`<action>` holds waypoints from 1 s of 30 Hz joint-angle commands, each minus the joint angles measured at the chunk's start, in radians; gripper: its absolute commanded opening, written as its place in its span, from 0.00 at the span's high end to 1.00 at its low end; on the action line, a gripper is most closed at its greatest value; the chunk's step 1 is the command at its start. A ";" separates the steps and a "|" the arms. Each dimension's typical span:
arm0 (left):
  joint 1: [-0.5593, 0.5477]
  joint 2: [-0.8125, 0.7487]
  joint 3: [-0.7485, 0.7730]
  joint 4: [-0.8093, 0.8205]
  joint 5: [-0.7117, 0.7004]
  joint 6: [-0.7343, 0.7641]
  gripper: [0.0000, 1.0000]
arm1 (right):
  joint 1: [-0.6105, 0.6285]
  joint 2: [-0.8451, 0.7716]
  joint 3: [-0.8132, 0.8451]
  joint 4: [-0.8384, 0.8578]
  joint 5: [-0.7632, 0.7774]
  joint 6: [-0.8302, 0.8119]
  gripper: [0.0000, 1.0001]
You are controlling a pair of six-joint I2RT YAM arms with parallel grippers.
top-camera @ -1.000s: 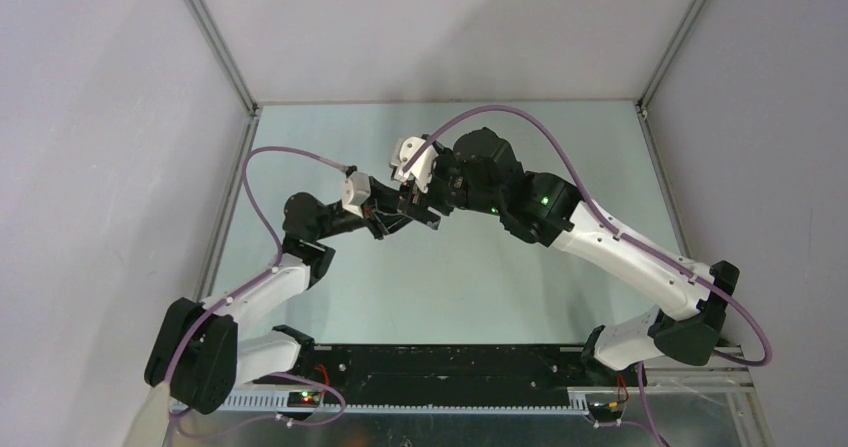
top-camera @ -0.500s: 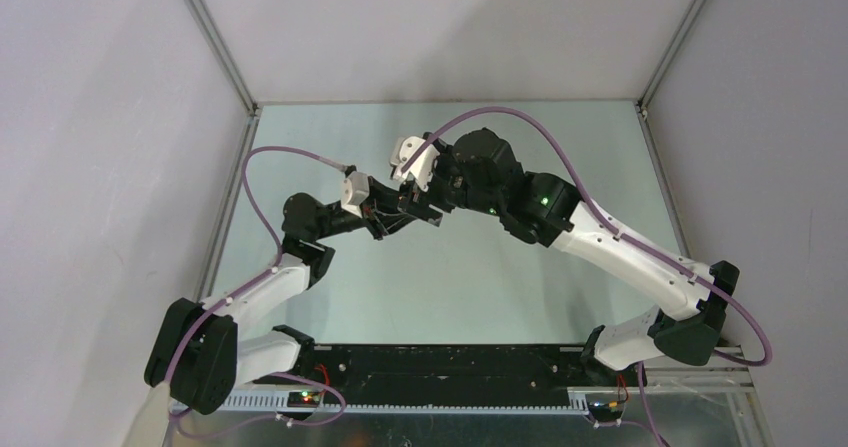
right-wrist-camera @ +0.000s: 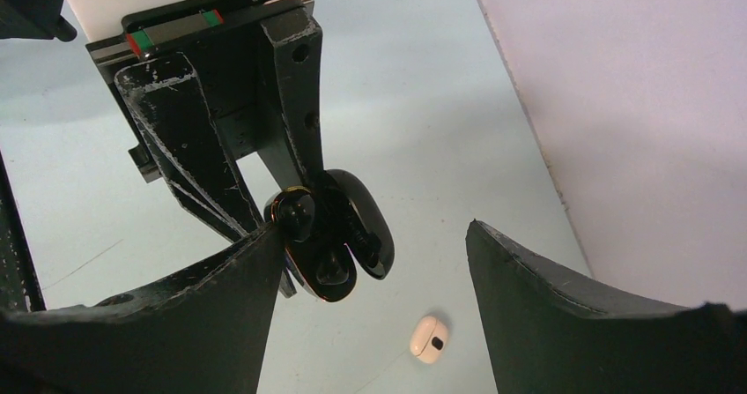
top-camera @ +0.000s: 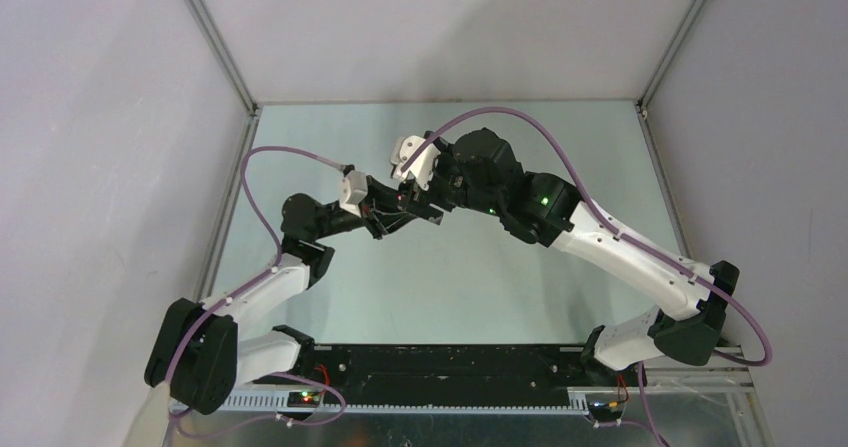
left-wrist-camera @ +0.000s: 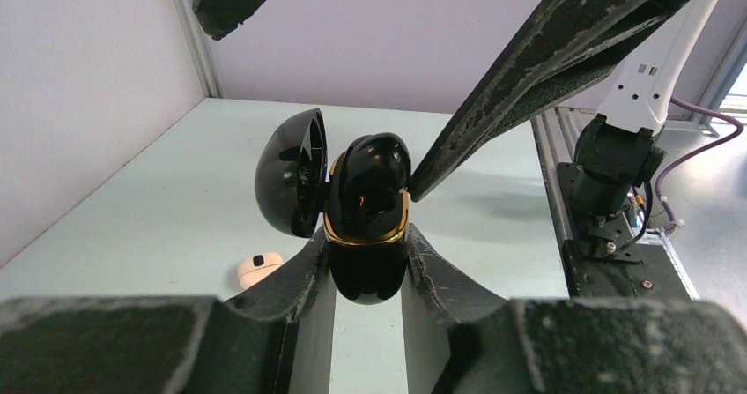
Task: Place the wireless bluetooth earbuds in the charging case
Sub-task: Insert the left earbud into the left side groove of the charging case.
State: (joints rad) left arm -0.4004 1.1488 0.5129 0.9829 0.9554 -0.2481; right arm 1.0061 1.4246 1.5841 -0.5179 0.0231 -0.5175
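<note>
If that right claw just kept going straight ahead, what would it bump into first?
Probably the open black charging case, clamped in the left gripper: it sits just ahead of the right gripper, between its open fingers. Depth is hard to judge.

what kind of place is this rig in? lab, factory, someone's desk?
Most likely a robotics lab test cell: plain white panel walls on aluminium frame posts box in a pale green tabletop, with the black-and-white left arm and right arm bolted at its near edge.
</note>
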 commanded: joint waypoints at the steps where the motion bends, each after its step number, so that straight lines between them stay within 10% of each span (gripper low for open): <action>1: 0.003 -0.024 0.009 0.067 0.029 -0.018 0.76 | -0.006 -0.005 0.015 0.038 0.047 -0.013 0.21; 30: -0.004 -0.024 0.000 0.082 0.051 -0.018 0.76 | -0.018 -0.004 0.039 0.036 0.081 -0.002 0.20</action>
State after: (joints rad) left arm -0.3969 1.1488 0.5125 1.0008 0.9554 -0.2623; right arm 1.0046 1.4250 1.5852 -0.5156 0.0532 -0.5163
